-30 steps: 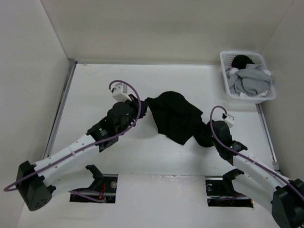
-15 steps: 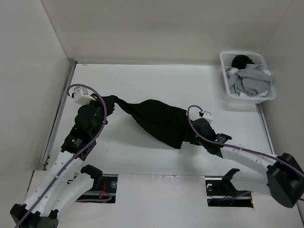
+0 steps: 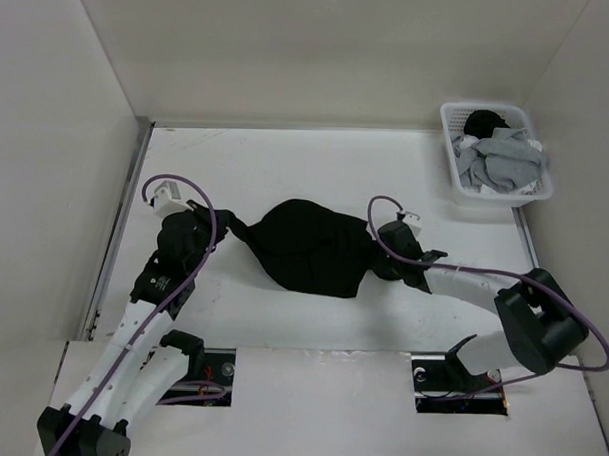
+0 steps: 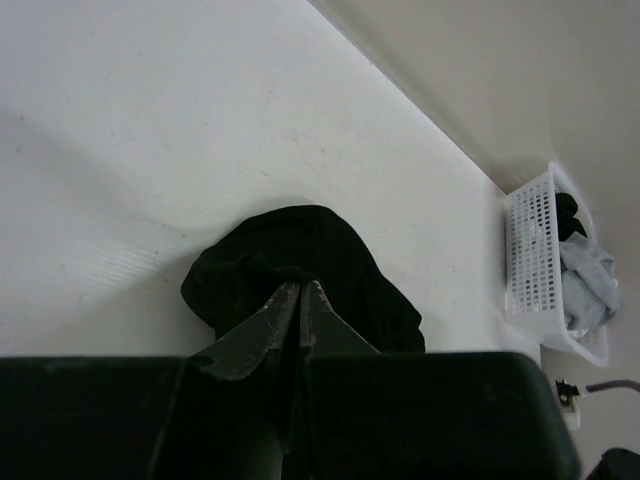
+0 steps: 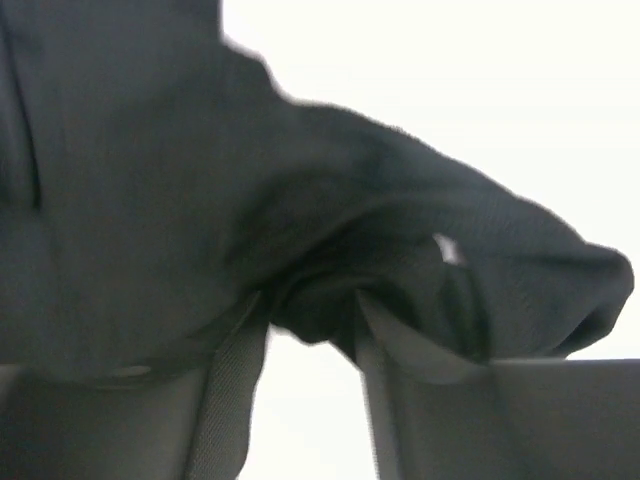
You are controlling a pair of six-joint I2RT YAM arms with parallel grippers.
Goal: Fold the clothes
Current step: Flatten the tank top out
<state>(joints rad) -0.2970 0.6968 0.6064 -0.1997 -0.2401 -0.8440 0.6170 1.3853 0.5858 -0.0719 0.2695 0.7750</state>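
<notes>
At the bottom of the overhead view, the left arm [image 3: 141,332] rises from the lower left corner. The right arm [image 3: 473,287] reaches in from the lower right, lying low across the white table [image 3: 287,167].

The left gripper [image 4: 302,285] is clenched. In its wrist view the two fingers meet at their tips, pinching a fold at the near edge of the black garment [image 3: 309,246], and the rest of the cloth is heaped just beyond the tips. From overhead this grip is on a narrow drawn-out end at the garment's left side, left of centre in the frame.

The right gripper [image 5: 310,305] is at the garment's right edge. Its wrist view is blurred, but the two fingers stand spread apart. Dark cloth is bunched across and above their tips, and bare table shows in the gap lower down. Whether the cloth is pressed between them cannot be told.

The garment lies on the table between the two grippers as a crumpled, roughly oval mound in the middle of the overhead frame, with its left end pulled to a point.

Farther back, in the upper right corner of the table, a white lattice basket [image 3: 450,143] holds light grey clothes [image 3: 502,163] and a dark item [image 3: 483,122]. It is well apart from the garment.
</notes>
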